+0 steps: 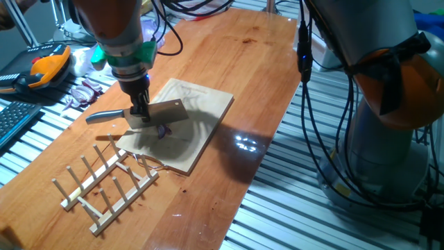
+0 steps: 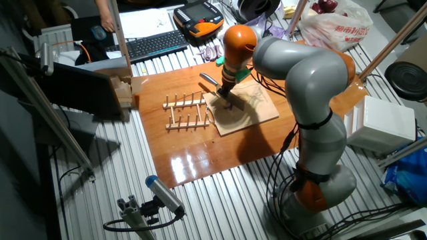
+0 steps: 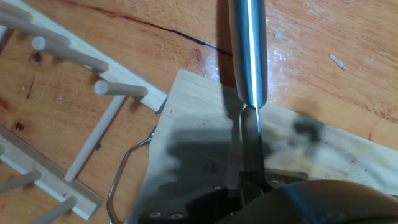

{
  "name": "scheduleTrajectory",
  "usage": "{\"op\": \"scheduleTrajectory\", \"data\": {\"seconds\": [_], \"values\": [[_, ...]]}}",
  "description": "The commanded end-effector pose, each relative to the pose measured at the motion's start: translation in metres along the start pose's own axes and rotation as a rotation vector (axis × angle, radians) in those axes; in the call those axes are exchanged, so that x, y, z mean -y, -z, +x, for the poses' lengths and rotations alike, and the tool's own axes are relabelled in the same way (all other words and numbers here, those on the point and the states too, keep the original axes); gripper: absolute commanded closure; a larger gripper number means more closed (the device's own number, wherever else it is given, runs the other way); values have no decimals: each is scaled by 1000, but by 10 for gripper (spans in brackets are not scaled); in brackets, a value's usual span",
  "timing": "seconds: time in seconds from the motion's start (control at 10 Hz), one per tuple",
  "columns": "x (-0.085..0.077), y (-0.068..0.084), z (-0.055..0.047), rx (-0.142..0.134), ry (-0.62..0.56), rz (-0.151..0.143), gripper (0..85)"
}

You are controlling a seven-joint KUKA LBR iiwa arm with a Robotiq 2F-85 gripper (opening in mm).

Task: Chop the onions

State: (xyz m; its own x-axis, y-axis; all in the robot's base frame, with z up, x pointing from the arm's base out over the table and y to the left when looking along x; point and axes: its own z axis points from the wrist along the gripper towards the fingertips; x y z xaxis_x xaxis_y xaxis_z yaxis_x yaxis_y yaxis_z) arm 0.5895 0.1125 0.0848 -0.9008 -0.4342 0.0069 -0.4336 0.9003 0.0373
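The gripper (image 1: 141,111) is pressed together on a cleaver (image 1: 158,113) and holds it near the place where the blade meets the handle. The blade stands on its edge and the metal handle (image 3: 249,50) sticks out to one side of the fingers. In the hand view the handle runs straight away from the camera, over the edge of the board (image 3: 186,124).

The onions (image 1: 164,130) are a few small purple bits that lie on the board (image 1: 201,111) just below the blade and a little to the side of the gripper. I cannot tell if the blade touches them.

A wooden peg rack (image 1: 104,184) lies on the table (image 1: 257,62) beside the board, near the gripper. A thin wire (image 3: 124,168) curves next to the board's edge in the hand view. Beyond the gripper, at the table's edge, there is a pile of purple onion strips (image 1: 83,92).
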Motion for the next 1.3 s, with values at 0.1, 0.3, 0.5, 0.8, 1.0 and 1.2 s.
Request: {"op": "scheduleTrajectory", "data": {"seconds": [0.1,0.3,0.5,0.8,1.0,1.2], "values": [[0,-1,0,-8,0,5,850],[0,-2,0,-20,-1,13,850],[0,-3,0,-25,-1,19,850],[2,-6,0,-28,-1,26,850],[4,-8,0,-31,-1,24,850],[4,-8,0,-46,-2,32,850]]}}
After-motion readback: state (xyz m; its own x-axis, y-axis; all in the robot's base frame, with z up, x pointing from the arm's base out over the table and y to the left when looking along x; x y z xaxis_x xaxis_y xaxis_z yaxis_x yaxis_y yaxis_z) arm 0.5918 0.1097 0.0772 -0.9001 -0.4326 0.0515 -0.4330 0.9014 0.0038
